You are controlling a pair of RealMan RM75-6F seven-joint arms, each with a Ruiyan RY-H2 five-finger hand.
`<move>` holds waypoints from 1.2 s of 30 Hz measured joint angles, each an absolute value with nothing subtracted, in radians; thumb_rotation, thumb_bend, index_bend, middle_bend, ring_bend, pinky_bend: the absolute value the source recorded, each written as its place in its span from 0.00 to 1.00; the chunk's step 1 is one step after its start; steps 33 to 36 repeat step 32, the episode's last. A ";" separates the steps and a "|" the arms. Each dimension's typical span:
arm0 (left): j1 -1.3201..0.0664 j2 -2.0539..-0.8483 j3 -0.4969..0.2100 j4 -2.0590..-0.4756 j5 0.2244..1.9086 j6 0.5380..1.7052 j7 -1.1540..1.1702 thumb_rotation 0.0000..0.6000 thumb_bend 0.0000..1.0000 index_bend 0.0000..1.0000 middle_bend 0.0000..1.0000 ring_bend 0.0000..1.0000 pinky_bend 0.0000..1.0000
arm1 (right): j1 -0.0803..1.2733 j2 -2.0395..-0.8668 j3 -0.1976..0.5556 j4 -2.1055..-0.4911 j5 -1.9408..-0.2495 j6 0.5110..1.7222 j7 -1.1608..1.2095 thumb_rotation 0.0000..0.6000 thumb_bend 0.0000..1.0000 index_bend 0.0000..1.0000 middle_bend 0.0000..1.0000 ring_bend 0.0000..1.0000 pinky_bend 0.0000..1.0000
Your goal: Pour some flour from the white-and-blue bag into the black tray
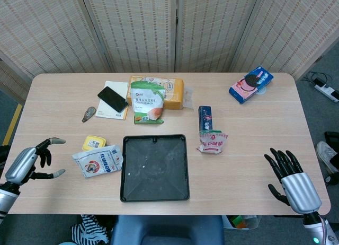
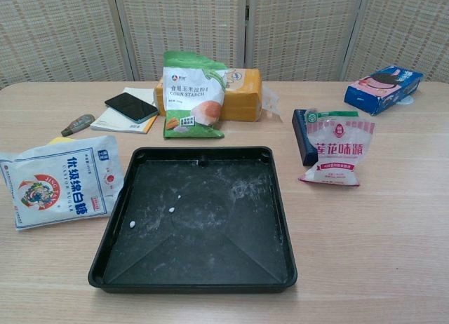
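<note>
Apparently the pouring is over, or has not begun: the white-and-blue bag [image 2: 62,189] lies just left of the black tray [image 1: 154,168], its right edge touching or nearly touching the tray's left rim, and no hand holds it. It seems propped against the yellow tub [image 1: 94,143] behind it, which would explain why its printed face tilts toward the chest camera. White specks and a thin dusty film lie on the tray floor, so some flour may already be in it; that is a guess from the residue.

Well left of the tray, over the table near its edge, the left hand [image 1: 26,164] hovers with fingers spread and nothing in them. Well right of the tray, the right hand [image 1: 291,178] is likewise empty, fingers apart and pointing up; I judge it parked clear of the work.

Neither hand shows in the chest view. Whether the bag's mouth is cut open I cannot tell. Both forearms are cut off at the head view's edges, and the tub is partly hidden behind the bag.
</note>
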State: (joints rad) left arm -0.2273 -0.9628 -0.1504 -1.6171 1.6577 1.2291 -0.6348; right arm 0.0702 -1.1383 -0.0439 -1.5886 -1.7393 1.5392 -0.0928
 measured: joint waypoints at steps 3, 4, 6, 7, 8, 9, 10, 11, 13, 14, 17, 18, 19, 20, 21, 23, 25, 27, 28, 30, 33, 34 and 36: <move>-0.156 -0.986 -0.136 -1.611 1.663 1.386 -0.481 1.00 0.19 0.26 0.25 0.26 0.40 | 0.067 -1.140 -0.036 -1.590 -1.728 1.546 -0.098 1.00 0.34 0.00 0.00 0.00 0.00; -0.135 -1.000 -0.130 -1.602 1.665 1.429 -0.435 1.00 0.18 0.25 0.23 0.20 0.34 | 0.065 -1.140 -0.032 -1.590 -1.723 1.551 -0.099 1.00 0.34 0.00 0.00 0.00 0.00; -0.090 -1.044 -0.116 -1.567 1.668 1.512 -0.329 1.00 0.18 0.22 0.18 0.09 0.22 | 0.061 -1.139 -0.023 -1.589 -1.707 1.559 -0.094 1.00 0.34 0.00 0.00 0.00 0.00; -0.070 -1.065 -0.109 -1.548 1.668 1.537 -0.287 1.00 0.17 0.22 0.15 0.05 0.18 | 0.060 -1.138 -0.020 -1.589 -1.700 1.560 -0.089 1.00 0.34 0.00 0.00 0.00 0.00; -0.051 -1.087 -0.101 -1.529 1.667 1.557 -0.247 1.00 0.17 0.22 0.14 0.03 0.15 | 0.061 -1.136 -0.018 -1.588 -1.695 1.559 -0.082 1.00 0.34 0.00 0.00 0.00 0.00; -0.030 -1.109 -0.089 -1.509 1.665 1.571 -0.212 1.00 0.17 0.22 0.12 0.01 0.12 | 0.062 -1.134 -0.016 -1.588 -1.690 1.555 -0.069 1.00 0.34 0.00 0.00 0.00 0.00; -0.002 -1.134 -0.070 -1.486 1.662 1.583 -0.178 1.00 0.17 0.21 0.11 0.00 0.09 | 0.064 -1.132 -0.014 -1.587 -1.685 1.548 -0.057 1.00 0.34 0.00 0.00 0.00 0.00; 0.014 -1.147 -0.054 -1.474 1.660 1.589 -0.162 1.00 0.17 0.20 0.10 0.00 0.07 | 0.067 -1.131 -0.012 -1.586 -1.675 1.541 -0.046 1.00 0.34 0.00 0.00 0.00 0.00; 0.031 -1.158 -0.029 -1.464 1.657 1.595 -0.145 1.00 0.17 0.18 0.07 0.00 0.02 | 0.073 -1.130 -0.002 -1.583 -1.645 1.523 -0.036 1.00 0.34 0.00 0.00 0.00 0.00; 0.034 -1.160 -0.026 -1.463 1.655 1.598 -0.139 1.00 0.17 0.17 0.06 0.00 0.01 | 0.075 -1.130 0.004 -1.582 -1.632 1.517 -0.039 1.00 0.34 0.00 0.00 0.00 0.00; 0.049 -1.168 -0.024 -1.470 1.646 1.613 -0.088 1.00 0.17 0.15 0.04 0.00 0.00 | 0.076 -1.134 0.019 -1.582 -1.612 1.517 -0.061 1.00 0.34 0.00 0.00 0.00 0.00; 0.056 -1.171 -0.023 -1.478 1.643 1.624 -0.046 1.00 0.17 0.15 0.04 0.00 0.00 | 0.073 -1.137 0.022 -1.582 -1.610 1.524 -0.074 1.00 0.34 0.00 0.00 0.00 0.00; 0.063 -1.173 -0.021 -1.485 1.643 1.632 -0.010 1.00 0.17 0.15 0.04 0.00 0.00 | 0.071 -1.138 0.023 -1.583 -1.609 1.531 -0.081 1.00 0.34 0.00 0.00 0.00 0.00; 0.068 -1.174 -0.019 -1.493 1.642 1.640 0.027 1.00 0.17 0.15 0.04 0.00 0.00 | 0.068 -1.139 0.023 -1.585 -1.610 1.537 -0.085 1.00 0.34 0.00 0.00 0.00 0.00; 0.074 -1.175 -0.016 -1.503 1.642 1.647 0.072 1.00 0.17 0.14 0.03 0.00 0.00 | 0.064 -1.139 0.022 -1.587 -1.613 1.543 -0.087 1.00 0.34 0.00 0.00 0.00 0.00; 0.081 -1.175 -0.010 -1.519 1.640 1.652 0.121 1.00 0.17 0.12 0.02 0.00 0.00 | 0.061 -1.138 0.018 -1.591 -1.621 1.547 -0.089 1.00 0.34 0.00 0.00 0.00 0.00; 0.087 -1.174 -0.004 -1.539 1.635 1.652 0.136 1.00 0.17 0.10 0.00 0.00 0.00 | 0.057 -1.136 0.013 -1.594 -1.630 1.554 -0.092 1.00 0.34 0.00 0.00 0.00 0.00; 0.088 -1.174 0.000 -1.547 1.629 1.648 0.133 1.00 0.17 0.10 0.00 0.00 0.00 | 0.053 -1.134 0.011 -1.597 -1.637 1.562 -0.093 1.00 0.34 0.00 0.00 0.00 0.00; 0.088 -1.174 0.002 -1.550 1.625 1.644 0.133 1.00 0.17 0.10 0.00 0.00 0.00 | 0.051 -1.133 0.010 -1.598 -1.639 1.565 -0.093 1.00 0.34 0.00 0.00 0.00 0.00; 0.086 -1.170 0.005 -1.560 1.613 1.629 0.138 1.00 0.17 0.10 0.00 0.00 0.00 | 0.048 -1.133 0.010 -1.599 -1.643 1.572 -0.095 1.00 0.34 0.00 0.00 0.00 0.00; 0.084 -1.165 0.006 -1.570 1.599 1.617 0.139 1.00 0.17 0.10 0.00 0.00 0.00 | 0.048 -1.134 0.009 -1.600 -1.644 1.570 -0.098 1.00 0.34 0.00 0.00 0.00 0.00; 0.084 -1.165 0.006 -1.570 1.599 1.617 0.139 1.00 0.17 0.10 0.00 0.00 0.00 | 0.048 -1.134 0.009 -1.600 -1.644 1.570 -0.098 1.00 0.34 0.00 0.00 0.00 0.00; 0.084 -1.165 0.006 -1.570 1.599 1.617 0.139 1.00 0.17 0.10 0.00 0.00 0.00 | 0.048 -1.134 0.009 -1.600 -1.644 1.570 -0.098 1.00 0.34 0.00 0.00 0.00 0.00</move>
